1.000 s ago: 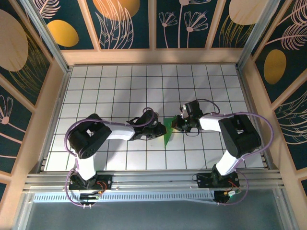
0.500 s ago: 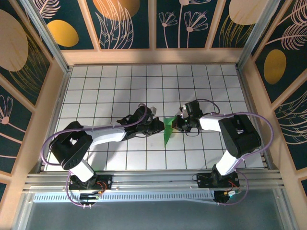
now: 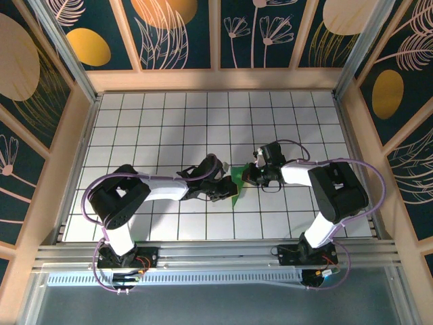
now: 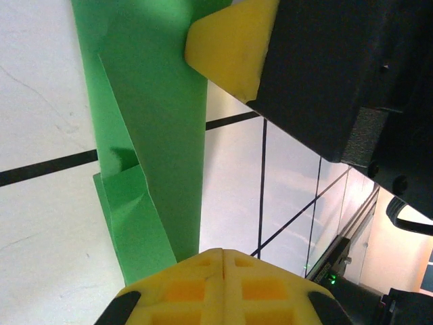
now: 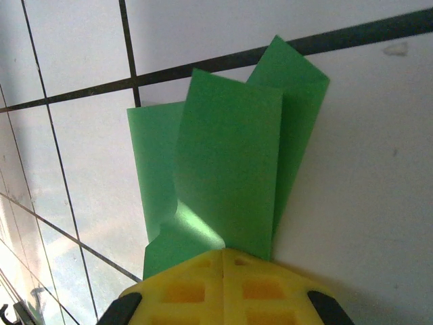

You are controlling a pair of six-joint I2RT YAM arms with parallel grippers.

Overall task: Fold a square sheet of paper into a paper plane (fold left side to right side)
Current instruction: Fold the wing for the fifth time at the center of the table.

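The paper plane (image 5: 230,169) is pinched by the right jaws only.

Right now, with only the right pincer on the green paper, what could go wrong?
The green paper looks pinched by only the right pincer; pulling away could tear it. Its layers stand loose and uneven, so pressing now could set a crooked crease.

The paper plane (image 5: 230,169) is bright green; the tabletop (image 3: 169,122) is white, ruled with a black grid. The left hand (image 4: 223,263) and right hand (image 5: 223,263) have yellow pads (image 4: 183,291), on white-and-black arms (image 3: 162,187) with purple cables (image 3: 383,184). The walls (image 3: 183,40) are dark teal with gold discs and pale line-drawn flowers.
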